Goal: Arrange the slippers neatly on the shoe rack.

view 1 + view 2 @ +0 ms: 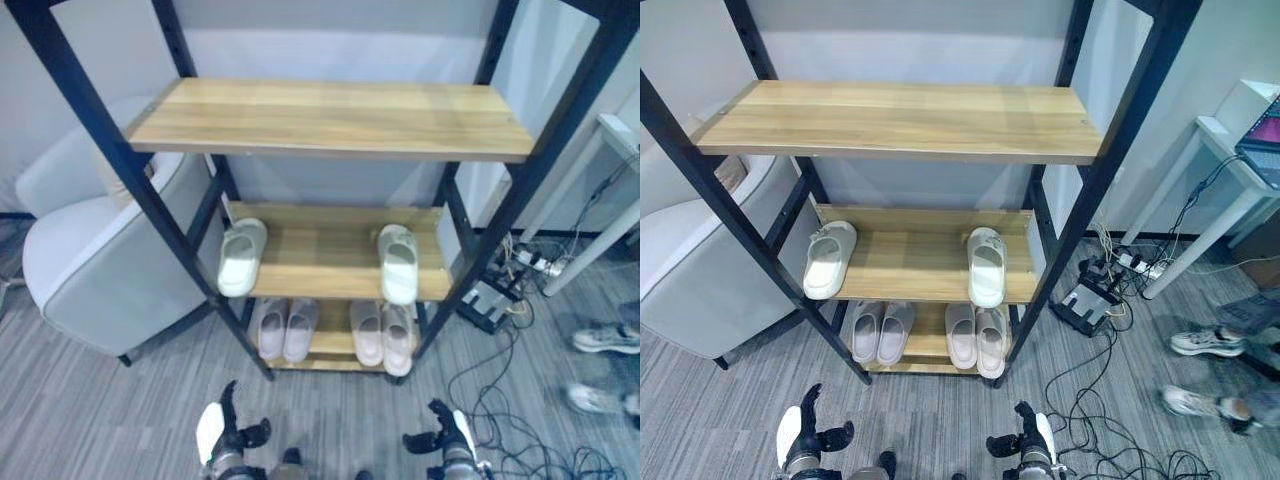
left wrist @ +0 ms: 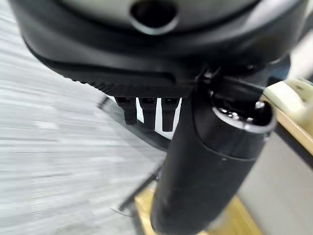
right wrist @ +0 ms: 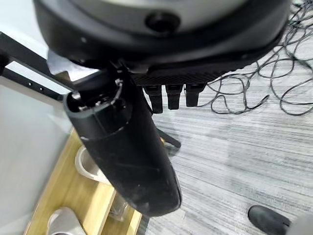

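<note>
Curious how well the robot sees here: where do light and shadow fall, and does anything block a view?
Left eye view: the top shelf catches bright light, while the lowest slippers sit in shade under the middle shelf. Left wrist view: the dark left hand blocks much of the scene. Right wrist view: the right hand does likewise.

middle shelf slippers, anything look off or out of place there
Yes. The two white slippers on the middle shelf sit far apart: one at the left end, angled, and one at the right end with its heel hanging over the front edge. The two pinkish pairs on the bottom shelf sit side by side.
</note>
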Controlling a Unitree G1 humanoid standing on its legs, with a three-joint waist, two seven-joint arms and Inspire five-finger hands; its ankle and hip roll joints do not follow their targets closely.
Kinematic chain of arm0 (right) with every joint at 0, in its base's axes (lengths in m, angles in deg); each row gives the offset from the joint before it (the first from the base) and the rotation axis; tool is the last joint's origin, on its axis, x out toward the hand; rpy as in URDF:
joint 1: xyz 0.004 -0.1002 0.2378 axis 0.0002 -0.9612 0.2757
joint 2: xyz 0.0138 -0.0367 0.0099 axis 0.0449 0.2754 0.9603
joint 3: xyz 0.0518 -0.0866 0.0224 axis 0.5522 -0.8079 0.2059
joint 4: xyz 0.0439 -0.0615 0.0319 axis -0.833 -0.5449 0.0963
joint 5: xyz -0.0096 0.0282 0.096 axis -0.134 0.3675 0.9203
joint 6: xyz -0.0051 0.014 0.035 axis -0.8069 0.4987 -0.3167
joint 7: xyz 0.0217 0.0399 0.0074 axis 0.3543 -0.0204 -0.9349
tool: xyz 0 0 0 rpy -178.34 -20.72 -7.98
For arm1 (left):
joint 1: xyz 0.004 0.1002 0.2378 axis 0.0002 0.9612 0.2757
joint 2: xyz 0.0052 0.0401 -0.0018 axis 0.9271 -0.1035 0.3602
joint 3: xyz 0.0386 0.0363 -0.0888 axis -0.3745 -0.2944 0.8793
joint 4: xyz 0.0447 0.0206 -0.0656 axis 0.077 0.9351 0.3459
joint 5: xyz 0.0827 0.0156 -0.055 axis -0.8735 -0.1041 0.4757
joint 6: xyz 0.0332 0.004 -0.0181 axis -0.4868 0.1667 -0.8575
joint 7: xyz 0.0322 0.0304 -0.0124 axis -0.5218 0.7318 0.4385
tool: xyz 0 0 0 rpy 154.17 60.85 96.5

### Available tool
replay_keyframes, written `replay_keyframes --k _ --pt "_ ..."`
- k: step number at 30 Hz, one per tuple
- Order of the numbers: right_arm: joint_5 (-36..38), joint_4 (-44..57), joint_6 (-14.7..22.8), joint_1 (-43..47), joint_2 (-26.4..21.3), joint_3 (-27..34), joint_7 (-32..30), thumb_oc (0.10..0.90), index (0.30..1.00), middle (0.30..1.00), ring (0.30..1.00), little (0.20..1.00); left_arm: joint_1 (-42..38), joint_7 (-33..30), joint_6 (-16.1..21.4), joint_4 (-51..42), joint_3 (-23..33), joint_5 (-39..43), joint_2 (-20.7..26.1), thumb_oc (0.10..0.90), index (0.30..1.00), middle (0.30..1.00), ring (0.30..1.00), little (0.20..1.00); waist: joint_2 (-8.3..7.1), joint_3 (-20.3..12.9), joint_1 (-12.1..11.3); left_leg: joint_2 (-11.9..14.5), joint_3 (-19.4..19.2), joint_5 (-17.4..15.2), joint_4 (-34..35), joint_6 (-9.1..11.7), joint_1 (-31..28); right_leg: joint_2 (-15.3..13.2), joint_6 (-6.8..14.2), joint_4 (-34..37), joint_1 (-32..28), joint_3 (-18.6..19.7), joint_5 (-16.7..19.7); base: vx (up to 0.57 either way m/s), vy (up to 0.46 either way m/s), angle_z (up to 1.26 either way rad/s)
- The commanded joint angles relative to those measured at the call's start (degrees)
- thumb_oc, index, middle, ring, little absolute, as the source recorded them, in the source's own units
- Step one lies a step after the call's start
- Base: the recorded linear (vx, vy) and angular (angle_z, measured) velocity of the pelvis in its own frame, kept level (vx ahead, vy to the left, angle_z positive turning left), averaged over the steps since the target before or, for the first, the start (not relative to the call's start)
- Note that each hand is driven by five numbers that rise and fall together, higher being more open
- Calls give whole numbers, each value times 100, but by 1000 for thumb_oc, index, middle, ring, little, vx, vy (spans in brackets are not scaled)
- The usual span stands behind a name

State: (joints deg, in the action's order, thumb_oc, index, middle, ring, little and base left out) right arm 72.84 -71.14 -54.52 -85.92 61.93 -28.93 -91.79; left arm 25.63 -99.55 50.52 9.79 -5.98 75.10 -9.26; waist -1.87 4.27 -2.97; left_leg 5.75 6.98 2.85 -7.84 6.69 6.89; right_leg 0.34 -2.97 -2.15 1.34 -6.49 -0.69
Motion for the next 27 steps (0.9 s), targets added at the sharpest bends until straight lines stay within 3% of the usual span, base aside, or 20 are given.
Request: replay_keyframes --k 1,6,10,15,16,23,24,25,26,27 --pt "-349 667 435 368 -121 298 -525 800 900 900 900 900 -108 -57 93 -142 -244 84 45 800 900 900 900 900 30 -66 -77 -294 -125 -310 354 -253 -228 -400 759 199 -274 -20 -382 67 167 -15" --pt "-93 1392 739 324 -457 939 -1115 800 900 900 900 900 -225 -140 -163 524 -46 -150 156 800 900 900 900 900 46 -259 83 -458 -225 -342 982 -408 -713 -477 829 103 -378 49 -413 102 152 -9" --pt "-50 1801 790 311 -561 1017 -1165 800 900 900 900 900 -236 -81 -289 742 44 -153 132 800 900 900 900 900 67 -345 121 -475 -298 -343 1248 -472 -952 -505 878 129 -437 107 -387 87 86 -10" --pt "-1068 2632 659 552 -1061 1039 -1786 800 900 900 900 900 -400 172 -462 929 -126 -491 49 800 900 900 900 900 127 -306 181 -555 -386 -401 1284 -518 -866 -605 975 248 -372 100 -327 3 67 -7" --pt "-1886 3291 527 589 -1450 941 -1957 800 900 900 900 900 -533 203 -636 969 -299 -867 -48 800 900 900 900 900 143 -298 221 -653 -400 -487 1284 -552 -848 -651 1017 292 -314 116 -280 -26 110 -1" --pt "-2627 3904 406 786 -1731 499 -1757 800 900 900 900 900 -609 212 -753 1061 -451 -1166 -147 800 900 900 900 900 113 -325 217 -653 -446 -471 1284 -568 -904 -683 1040 411 -410 120 -173 12 24 -2" --pt "-2600 5927 177 429 -2280 899 -1218 800 900 900 900 900 -545 157 -851 1025 -258 -1113 -127 800 900 900 900 900 64 -326 328 -654 -518 -470 1284 -549 -896 -694 1064 467 -407 153 -125 -35 -1 15" --pt "-2960 6701 418 -554 -2569 1082 -652 800 900 900 900 900 -570 170 -830 1099 24 -1091 -105 800 900 900 900 900 34 -287 413 -623 -613 -471 1284 -548 -900 -686 1083 479 -368 224 -60 -60 -7 19" --pt "-2868 7814 595 -1499 -2730 1597 -412 800 900 900 900 900 -479 118 -813 1031 182 -1060 -52 800 900 900 900 900 16 -277 519 -616 -662 -446 1284 -533 -875 -679 1108 496 -326 254 -6 -44 -6 -1" --pt "-2855 7861 579 -1557 -2734 1638 -385 800 900 900 900 900 -463 117 -814 1028 155 -1059 -58 800 900 900 900 900 22 -288 493 -614 -667 -466 1284 -532 -891 -677 1109 503 -343 257 -19 -35 -10 -33"
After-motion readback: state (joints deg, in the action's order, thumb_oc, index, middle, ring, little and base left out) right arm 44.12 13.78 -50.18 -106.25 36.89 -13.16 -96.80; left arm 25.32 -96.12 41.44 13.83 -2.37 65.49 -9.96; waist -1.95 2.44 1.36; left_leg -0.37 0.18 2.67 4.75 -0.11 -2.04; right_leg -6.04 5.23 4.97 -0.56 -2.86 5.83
